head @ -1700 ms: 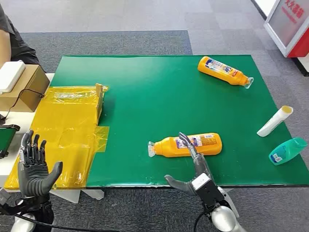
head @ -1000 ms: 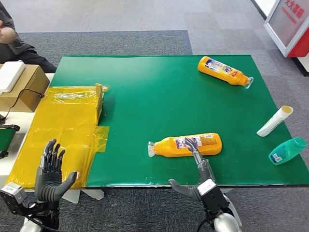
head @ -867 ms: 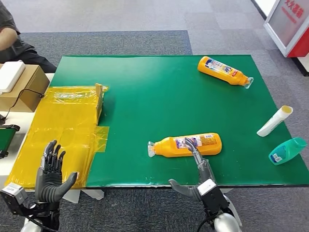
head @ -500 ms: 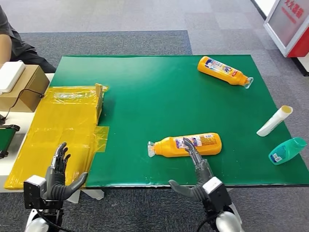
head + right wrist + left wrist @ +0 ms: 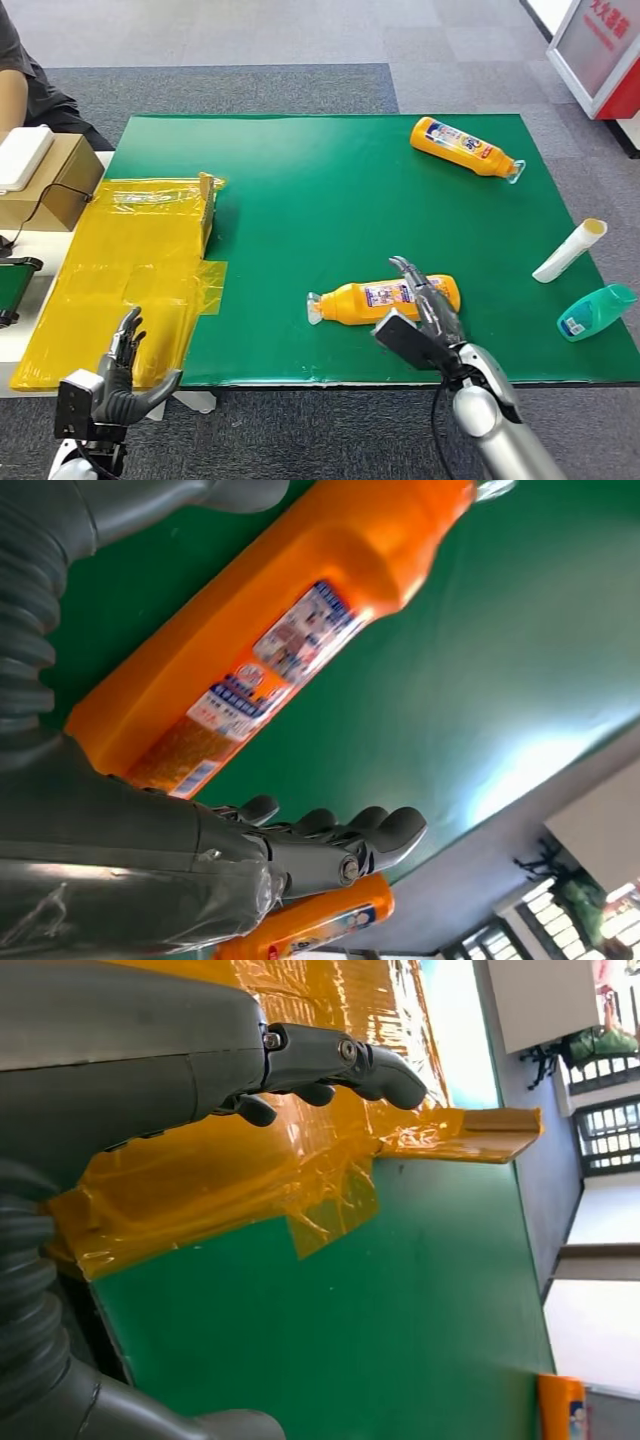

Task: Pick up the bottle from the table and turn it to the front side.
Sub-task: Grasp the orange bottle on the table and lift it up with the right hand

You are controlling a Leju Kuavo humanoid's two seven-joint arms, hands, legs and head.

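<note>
An orange bottle (image 5: 385, 298) lies on its side near the front edge of the green table (image 5: 317, 190), its clear cap pointing toward the yellow-taped area (image 5: 128, 270) and its label facing up. The robot's right hand (image 5: 423, 305) is stretched over the bottle's wider end, fingers (image 5: 332, 840) extended and spread; from the wrist they hang just above the orange body, with the thumb on the other side, and nothing is gripped. Whether the fingers actually touch the plastic I cannot tell. The left hand (image 5: 121, 375) sits low off the table's front left corner, fingers apart and empty, beside the yellow tape. A second orange bottle (image 5: 462, 146) lies at the far right of the table, well apart. A white tube (image 5: 567, 250) and a teal bottle (image 5: 596, 311) rest at the right edge. A person's arm (image 5: 13, 95) shows at far left, behind a cardboard box (image 5: 53, 180).
</note>
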